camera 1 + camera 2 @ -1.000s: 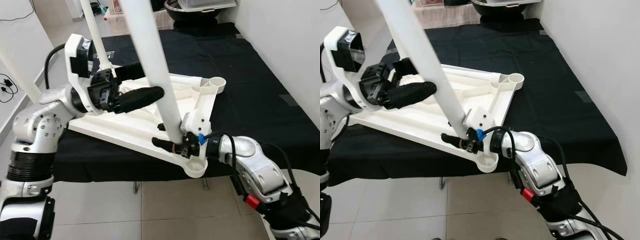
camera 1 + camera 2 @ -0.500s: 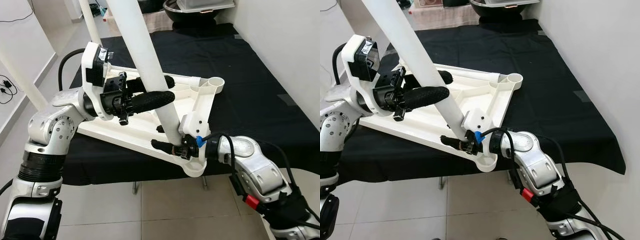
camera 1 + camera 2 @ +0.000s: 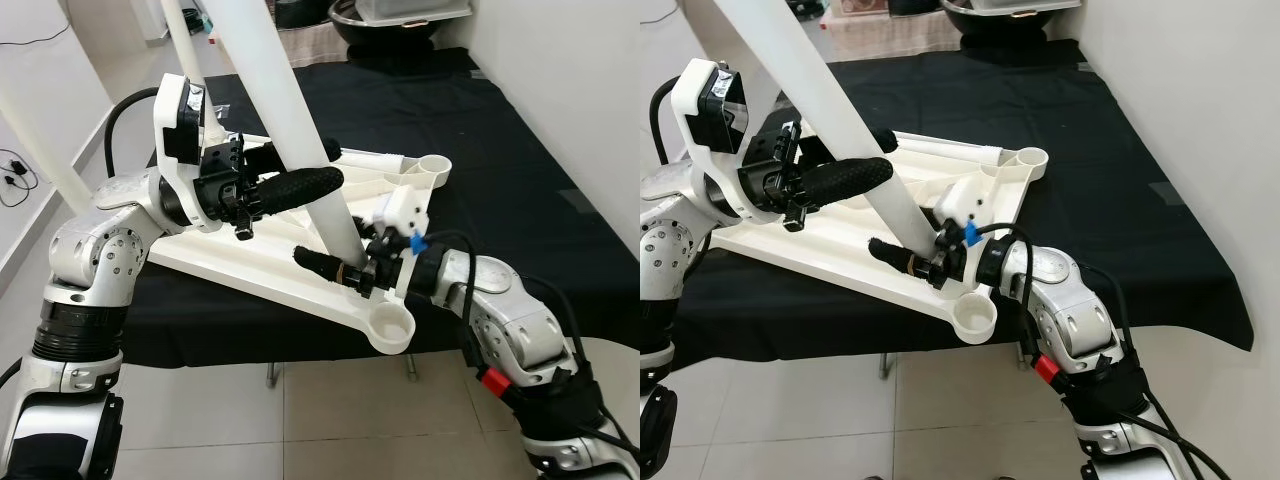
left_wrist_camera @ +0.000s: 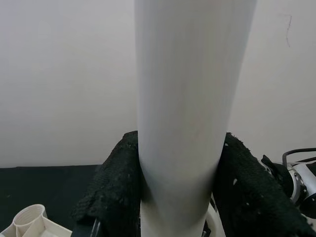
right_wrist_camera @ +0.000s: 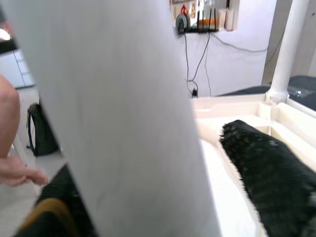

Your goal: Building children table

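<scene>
The white children's table top [image 3: 240, 262] lies upside down on a black-covered bench [image 3: 490, 150]. A long white table leg [image 3: 290, 110] leans over it, its lower end just above the top, beside the empty near corner socket [image 3: 390, 330]. My left gripper [image 3: 332, 163] is shut on the leg's middle, and in the left wrist view the fingers [image 4: 116, 187] press both sides of the leg [image 4: 185, 113]. My right gripper [image 3: 318, 255] is open around the leg's lower end, one finger [image 5: 266, 168] showing beside it.
Two more white legs [image 3: 185, 45] [image 3: 40, 130] stand upright at the left corners. The far right corner socket [image 3: 432, 165] is open. A dark tub [image 3: 390, 25] sits at the bench's far end, a wall on the right. A person's hand [image 5: 17, 170] and a dark bag [image 5: 42, 133] are near the floor.
My left gripper swung in from the left and closed around the leg. My right gripper rose with the leg's lower end, up and away from the near corner socket.
</scene>
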Robot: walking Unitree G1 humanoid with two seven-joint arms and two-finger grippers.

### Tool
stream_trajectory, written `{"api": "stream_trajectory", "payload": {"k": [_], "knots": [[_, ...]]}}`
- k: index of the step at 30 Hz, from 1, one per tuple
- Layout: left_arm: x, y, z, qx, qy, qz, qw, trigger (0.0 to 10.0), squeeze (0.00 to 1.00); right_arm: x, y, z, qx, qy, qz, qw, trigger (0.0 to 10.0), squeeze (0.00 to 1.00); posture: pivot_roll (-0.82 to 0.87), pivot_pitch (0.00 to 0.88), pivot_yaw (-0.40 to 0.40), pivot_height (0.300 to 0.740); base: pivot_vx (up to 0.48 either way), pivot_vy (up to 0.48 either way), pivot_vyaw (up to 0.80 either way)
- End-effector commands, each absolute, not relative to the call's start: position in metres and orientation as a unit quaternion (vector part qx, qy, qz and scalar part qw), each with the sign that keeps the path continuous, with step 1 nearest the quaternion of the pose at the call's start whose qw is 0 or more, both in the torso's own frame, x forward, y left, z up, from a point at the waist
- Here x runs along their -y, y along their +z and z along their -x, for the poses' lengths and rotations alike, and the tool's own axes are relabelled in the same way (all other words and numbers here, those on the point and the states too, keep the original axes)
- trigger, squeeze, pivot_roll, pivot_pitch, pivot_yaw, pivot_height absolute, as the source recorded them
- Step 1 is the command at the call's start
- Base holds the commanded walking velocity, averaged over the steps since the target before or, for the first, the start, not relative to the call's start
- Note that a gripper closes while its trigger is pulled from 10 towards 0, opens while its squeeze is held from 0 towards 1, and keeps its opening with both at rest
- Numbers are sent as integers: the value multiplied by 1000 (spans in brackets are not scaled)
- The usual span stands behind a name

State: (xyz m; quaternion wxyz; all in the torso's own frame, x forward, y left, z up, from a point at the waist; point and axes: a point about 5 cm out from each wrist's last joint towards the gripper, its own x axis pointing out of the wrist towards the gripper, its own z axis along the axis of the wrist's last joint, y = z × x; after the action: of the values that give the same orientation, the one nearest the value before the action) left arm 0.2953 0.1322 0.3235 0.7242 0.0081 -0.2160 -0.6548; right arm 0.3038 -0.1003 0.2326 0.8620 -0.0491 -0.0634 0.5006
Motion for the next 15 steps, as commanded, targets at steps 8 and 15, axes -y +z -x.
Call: {"api": "stream_trajectory", "payload": {"k": [8,15], "knots": [[-131,319,-293,207,-666,-4,717,0,0,80,237,-293,89,528,80,841,10000,0,-47,116,92,740,0,0,0],[-131,319,-293,208,-667,-1,715,0,0,74,234,-295,83,522,127,839,39,0,-46,116,90,740,0,0,0]]}}
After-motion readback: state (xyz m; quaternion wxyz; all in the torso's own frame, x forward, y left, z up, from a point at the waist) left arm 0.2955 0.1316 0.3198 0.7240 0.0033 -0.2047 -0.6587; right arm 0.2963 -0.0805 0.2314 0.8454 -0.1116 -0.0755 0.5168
